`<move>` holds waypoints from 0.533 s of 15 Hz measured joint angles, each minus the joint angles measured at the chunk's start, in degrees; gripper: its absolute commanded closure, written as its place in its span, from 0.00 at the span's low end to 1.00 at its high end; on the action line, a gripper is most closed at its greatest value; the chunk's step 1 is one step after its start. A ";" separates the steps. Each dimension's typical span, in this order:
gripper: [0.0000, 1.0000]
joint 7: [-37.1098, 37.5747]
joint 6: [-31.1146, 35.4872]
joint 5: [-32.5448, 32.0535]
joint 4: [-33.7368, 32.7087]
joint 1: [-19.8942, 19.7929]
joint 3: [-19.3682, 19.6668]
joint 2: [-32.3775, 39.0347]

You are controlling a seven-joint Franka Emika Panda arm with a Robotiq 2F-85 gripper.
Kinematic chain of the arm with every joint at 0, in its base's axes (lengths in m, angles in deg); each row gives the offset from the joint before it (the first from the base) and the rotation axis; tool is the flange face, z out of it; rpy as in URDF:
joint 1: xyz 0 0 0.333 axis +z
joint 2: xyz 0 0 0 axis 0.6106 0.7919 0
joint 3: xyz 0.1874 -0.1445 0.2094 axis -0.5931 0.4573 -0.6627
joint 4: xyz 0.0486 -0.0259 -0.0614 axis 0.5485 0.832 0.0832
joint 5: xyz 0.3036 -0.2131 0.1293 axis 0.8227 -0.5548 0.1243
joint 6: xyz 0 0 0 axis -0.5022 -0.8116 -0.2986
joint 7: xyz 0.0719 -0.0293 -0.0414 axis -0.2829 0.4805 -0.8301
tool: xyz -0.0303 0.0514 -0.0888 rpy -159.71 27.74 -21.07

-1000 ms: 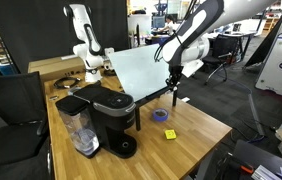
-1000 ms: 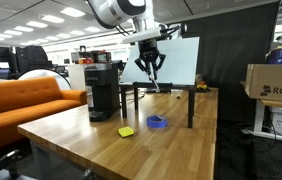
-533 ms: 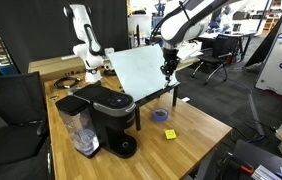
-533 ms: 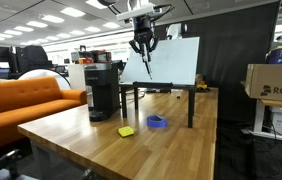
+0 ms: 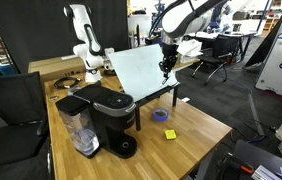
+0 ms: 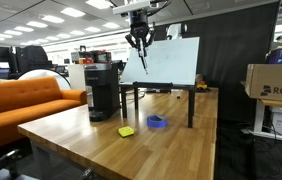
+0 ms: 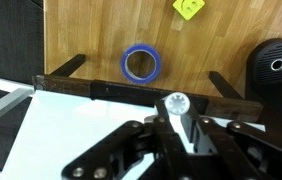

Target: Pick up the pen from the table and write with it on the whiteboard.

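My gripper (image 5: 165, 64) hangs in front of the whiteboard (image 5: 144, 72), near its upper right part; it also shows in the other exterior view (image 6: 140, 48). It is shut on the pen (image 7: 175, 106), a slim pale marker seen end-on between the black fingers in the wrist view. In an exterior view the pen (image 6: 143, 60) points down from the fingers in front of the whiteboard (image 6: 171, 62). The whiteboard (image 7: 71, 135) stands tilted on a black stand on the wooden table (image 5: 196, 130). I cannot tell whether the pen tip touches the board.
A blue tape roll (image 5: 161, 115) and a small yellow square (image 5: 170, 134) lie on the table below the board; both also show in the wrist view, roll (image 7: 140, 65), square (image 7: 188, 9). A black coffee machine (image 5: 106, 118) stands at the table's near side. A white robot arm (image 5: 84, 40) stands behind.
My gripper has risen with the pen in front of the whiteboard, and shifted slightly in the last half second.
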 measured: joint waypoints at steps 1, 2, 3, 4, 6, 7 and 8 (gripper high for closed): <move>0.95 -0.06 0.61 0.00 0.20 -1.17 -1.15 -0.25; 0.95 -0.13 1.57 0.00 0.48 -2.19 -2.12 -0.37; 0.95 -0.15 2.82 0.00 0.85 -3.01 -2.87 -0.40; 0.95 -0.15 4.81 0.00 1.49 -3.72 -3.48 -0.41; 0.95 -0.15 9.10 0.00 3.26 -4.73 -4.39 -0.40; 0.95 -0.15 11.27 0.00 4.27 -5.12 -4.80 -0.39; 0.95 -0.15 13.30 0.00 5.22 -5.38 -5.12 -0.38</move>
